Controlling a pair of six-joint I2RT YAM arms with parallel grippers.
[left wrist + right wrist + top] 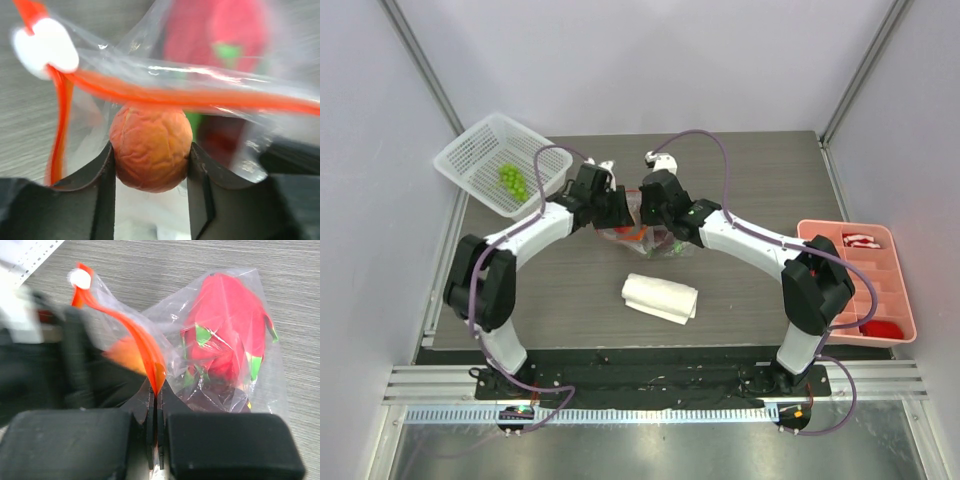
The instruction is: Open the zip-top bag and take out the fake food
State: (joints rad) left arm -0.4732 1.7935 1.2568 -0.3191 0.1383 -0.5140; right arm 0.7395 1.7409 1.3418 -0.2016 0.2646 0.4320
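The left gripper (151, 156) clamps a small, wrinkled orange plastic fruit (150, 145) just under the orange-red zipper strip (200, 97) of the clear crinkly zip-top bag (150, 60). The right gripper (156, 392) pinches that strip tight. A red-pink plastic dragon fruit (225, 325) lies inside the bag, mid-way across the grey table (570, 300).

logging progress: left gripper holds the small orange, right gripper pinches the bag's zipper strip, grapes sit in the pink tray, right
No: the top external view shows the green grapes in the white basket. The rest holds: left gripper on the small orange, right gripper pinching the zip-top bag by its zipper strip.
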